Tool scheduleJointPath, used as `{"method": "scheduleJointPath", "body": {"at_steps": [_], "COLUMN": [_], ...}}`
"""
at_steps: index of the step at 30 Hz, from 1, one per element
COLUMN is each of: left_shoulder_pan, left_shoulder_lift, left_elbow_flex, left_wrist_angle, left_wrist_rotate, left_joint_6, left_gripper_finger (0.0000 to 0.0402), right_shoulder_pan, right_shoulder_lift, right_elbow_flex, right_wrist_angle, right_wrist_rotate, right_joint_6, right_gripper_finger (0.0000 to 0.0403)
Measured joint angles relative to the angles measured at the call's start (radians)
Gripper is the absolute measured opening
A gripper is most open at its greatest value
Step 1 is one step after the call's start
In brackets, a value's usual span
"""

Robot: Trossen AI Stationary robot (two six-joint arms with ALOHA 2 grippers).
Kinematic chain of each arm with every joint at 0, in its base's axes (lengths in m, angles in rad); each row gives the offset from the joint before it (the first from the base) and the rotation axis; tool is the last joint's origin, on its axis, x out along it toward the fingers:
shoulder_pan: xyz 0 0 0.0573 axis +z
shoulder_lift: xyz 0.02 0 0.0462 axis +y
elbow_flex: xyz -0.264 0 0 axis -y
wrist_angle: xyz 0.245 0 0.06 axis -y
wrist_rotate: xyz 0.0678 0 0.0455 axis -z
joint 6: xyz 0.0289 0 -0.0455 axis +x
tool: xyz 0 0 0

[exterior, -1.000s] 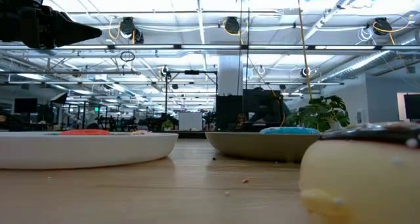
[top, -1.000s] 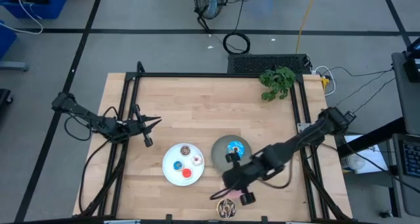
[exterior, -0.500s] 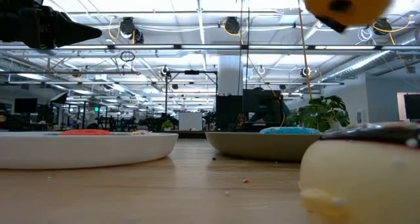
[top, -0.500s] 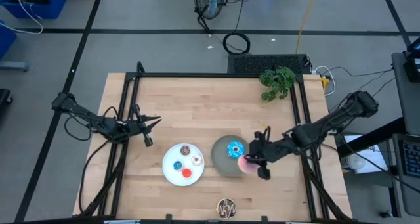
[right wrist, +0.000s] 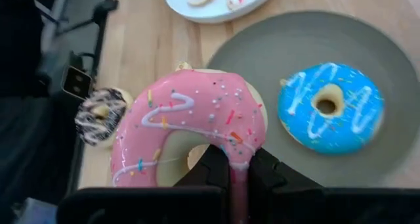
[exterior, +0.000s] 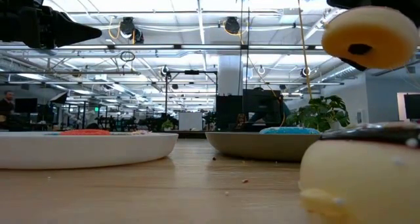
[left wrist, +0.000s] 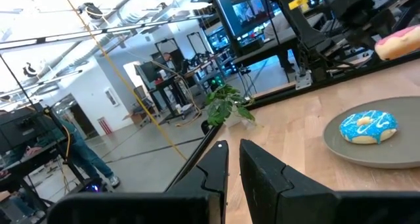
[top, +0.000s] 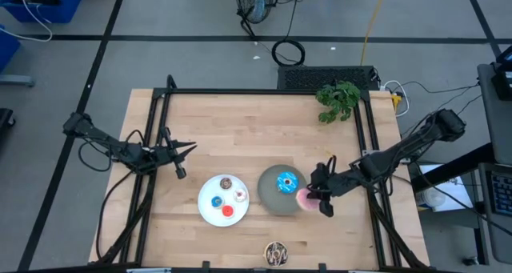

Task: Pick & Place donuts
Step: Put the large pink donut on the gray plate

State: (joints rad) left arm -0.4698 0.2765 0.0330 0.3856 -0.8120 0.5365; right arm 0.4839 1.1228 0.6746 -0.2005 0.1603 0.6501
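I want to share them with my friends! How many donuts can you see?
7. Pink donut in the right fingers; blue sprinkled donut on the grey plate; chocolate donut at the table edge; four tiny donuts on the white plate.

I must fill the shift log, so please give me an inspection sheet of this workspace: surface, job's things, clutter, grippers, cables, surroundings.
Surface: wooden table in a black frame.
Job's things: pink donut held in the air at the edge of the grey plate; blue donut on that plate; four tiny donuts on the white plate; chocolate donut at the table's near edge.
Clutter: green plant at the far right corner.
Grippers: right gripper, jaws shut on the pink donut; left gripper waits at the left side, jaws nearly together, empty.
Cables: coiled black cable on the floor.
Surroundings: open workshop, monitors, a person far off.
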Motion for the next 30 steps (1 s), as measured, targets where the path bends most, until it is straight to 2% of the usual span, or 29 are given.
{"method": "scheduleJointPath", "body": {"at_steps": [13, 17, 21, 24, 27, 30], "left_shoulder_pan": [0.000, 0.000, 0.000, 0.000, 0.000, 0.000], "left_shoulder_lift": [0.000, 0.000, 0.000, 0.000, 0.000, 0.000], "left_elbow_flex": [0.000, 0.000, 0.000, 0.000, 0.000, 0.000], "left_wrist_angle": [0.001, 0.004, 0.005, 0.005, 0.004, -0.001], "left_wrist_rotate": [0.000, 0.001, 0.000, 0.000, 0.000, 0.000], "left_joint_6": [-0.001, -0.003, 0.000, 0.000, 0.001, 0.002], "left_gripper_finger": [0.0047, 0.0047, 0.0047, 0.0047, 0.0047, 0.0047], "right_shoulder_pan": [-0.026, -0.065, -0.107, -0.137, -0.164, -0.192], "right_shoulder_lift": [0.057, 0.121, 0.216, 0.299, 0.391, 0.480], "right_elbow_flex": [-0.008, 0.046, 0.145, 0.257, 0.387, 0.510], "right_wrist_angle": [0.181, 0.166, 0.155, 0.078, -0.097, -0.252], "right_wrist_rotate": [-0.007, -0.057, -0.119, -0.174, -0.217, -0.216], "right_joint_6": [0.000, 0.015, -0.037, -0.086, -0.137, -0.177], "right_gripper_finger": [0.0007, 0.0008, 0.0008, 0.0008, 0.0008, 0.0008]}}
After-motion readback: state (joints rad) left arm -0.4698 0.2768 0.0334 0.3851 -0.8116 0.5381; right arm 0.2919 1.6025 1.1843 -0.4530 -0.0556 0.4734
